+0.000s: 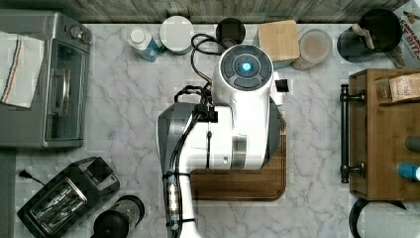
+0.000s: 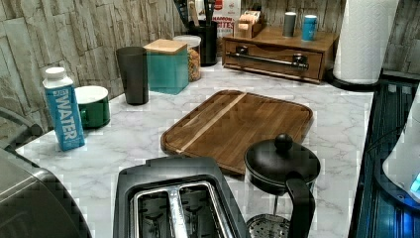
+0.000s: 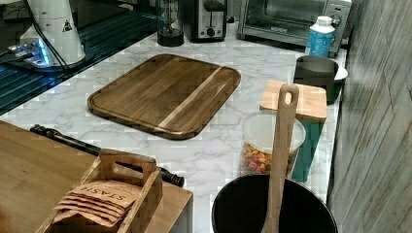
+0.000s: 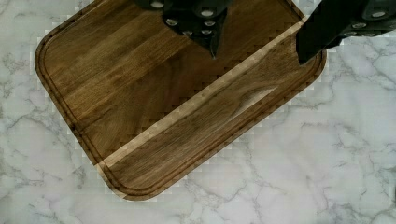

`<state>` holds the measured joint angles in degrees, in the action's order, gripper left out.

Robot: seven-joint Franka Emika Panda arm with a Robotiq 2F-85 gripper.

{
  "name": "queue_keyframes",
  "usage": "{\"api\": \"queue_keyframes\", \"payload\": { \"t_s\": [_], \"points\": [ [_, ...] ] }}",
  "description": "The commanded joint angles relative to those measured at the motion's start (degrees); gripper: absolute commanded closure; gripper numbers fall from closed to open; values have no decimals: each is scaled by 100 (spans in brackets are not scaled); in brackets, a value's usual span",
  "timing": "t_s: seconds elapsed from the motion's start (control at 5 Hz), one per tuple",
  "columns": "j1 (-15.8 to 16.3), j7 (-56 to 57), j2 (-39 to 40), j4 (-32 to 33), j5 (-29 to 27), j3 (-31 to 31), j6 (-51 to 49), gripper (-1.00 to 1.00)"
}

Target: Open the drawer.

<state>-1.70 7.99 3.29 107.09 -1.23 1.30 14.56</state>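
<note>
Hanging above the dark cutting board (image 4: 177,102), the hand (image 4: 259,49) points down at the wood with its two black fingers (image 4: 205,28) spread well apart and nothing between them. In the top view the white arm (image 1: 223,129) covers most of the board, which lies in the middle of the marble desk (image 1: 124,99).

The drawer (image 2: 272,58) sits in a wooden cabinet box (image 1: 384,134) at the top view's right edge, well apart from the hand and clear of the board. Its front is flush with the box, so it is shut. The long black bar handle (image 1: 345,134) runs along the front on two posts, facing the board across a strip of bare marble. In the left view the drawer stands at the far end of the desk beside a paper towel roll (image 2: 364,39). In the right view the handle (image 3: 97,148) shows past the box's top, where a tea bag holder (image 3: 109,196) rests.
</note>
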Motion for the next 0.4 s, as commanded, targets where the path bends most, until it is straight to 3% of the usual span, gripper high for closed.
{"api": "queue_keyframes", "payload": {
  "t_s": [0.2,0.4],
  "points": [
    [-1,4,0,4,0,2,0,-100],
    [-68,393,-48,65,456,-65,-128,-100]
  ]
}}
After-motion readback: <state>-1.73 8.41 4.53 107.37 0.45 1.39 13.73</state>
